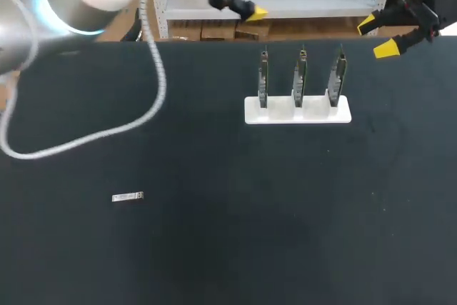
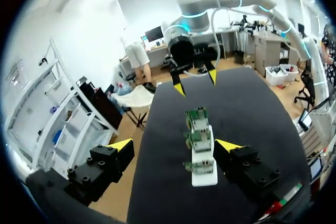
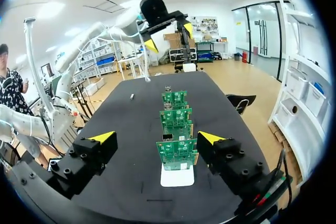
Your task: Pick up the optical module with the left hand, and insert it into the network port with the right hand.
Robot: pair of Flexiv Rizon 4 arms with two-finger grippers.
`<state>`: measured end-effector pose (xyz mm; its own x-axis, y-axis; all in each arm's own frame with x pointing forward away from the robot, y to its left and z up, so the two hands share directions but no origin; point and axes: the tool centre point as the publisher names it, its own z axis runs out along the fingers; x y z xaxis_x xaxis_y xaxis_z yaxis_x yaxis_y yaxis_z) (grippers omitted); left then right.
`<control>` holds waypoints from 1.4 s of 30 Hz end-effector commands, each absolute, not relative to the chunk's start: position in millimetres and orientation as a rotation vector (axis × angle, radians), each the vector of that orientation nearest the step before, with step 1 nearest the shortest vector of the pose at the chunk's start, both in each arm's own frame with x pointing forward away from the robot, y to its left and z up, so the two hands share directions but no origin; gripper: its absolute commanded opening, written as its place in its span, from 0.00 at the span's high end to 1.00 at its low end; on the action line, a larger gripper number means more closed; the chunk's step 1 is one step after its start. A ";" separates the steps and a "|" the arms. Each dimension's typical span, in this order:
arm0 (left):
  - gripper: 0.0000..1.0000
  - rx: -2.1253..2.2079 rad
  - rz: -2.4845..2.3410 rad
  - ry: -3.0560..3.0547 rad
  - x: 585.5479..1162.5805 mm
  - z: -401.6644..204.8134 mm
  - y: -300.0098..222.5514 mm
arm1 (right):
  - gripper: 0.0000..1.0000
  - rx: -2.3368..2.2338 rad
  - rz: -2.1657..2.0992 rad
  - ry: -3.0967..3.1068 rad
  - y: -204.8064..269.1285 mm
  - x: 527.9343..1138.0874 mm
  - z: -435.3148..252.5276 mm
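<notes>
You've got a matte black table top [image 1: 235, 248] that runs edge to edge across the head view. A low white rectangular block stand [image 1: 298, 113] sits flat on it, close to the far edge and right of centre, w/ its long side parallel to that edge. It's well apart from the near edge and the left edge. Both wrist views show you the same stand end-on, approx. mid-table across the width. There are a few tiny pale specks on the cloth toward the right side.
</notes>
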<state>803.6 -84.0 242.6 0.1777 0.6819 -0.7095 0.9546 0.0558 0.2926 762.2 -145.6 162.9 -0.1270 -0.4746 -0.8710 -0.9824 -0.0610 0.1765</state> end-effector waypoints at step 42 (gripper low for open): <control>0.00 1.551 0.084 2.368 670.4 192.9 105.4 | 0.00 -1.566 1.129 1.641 -145.1 760.1 162.7</control>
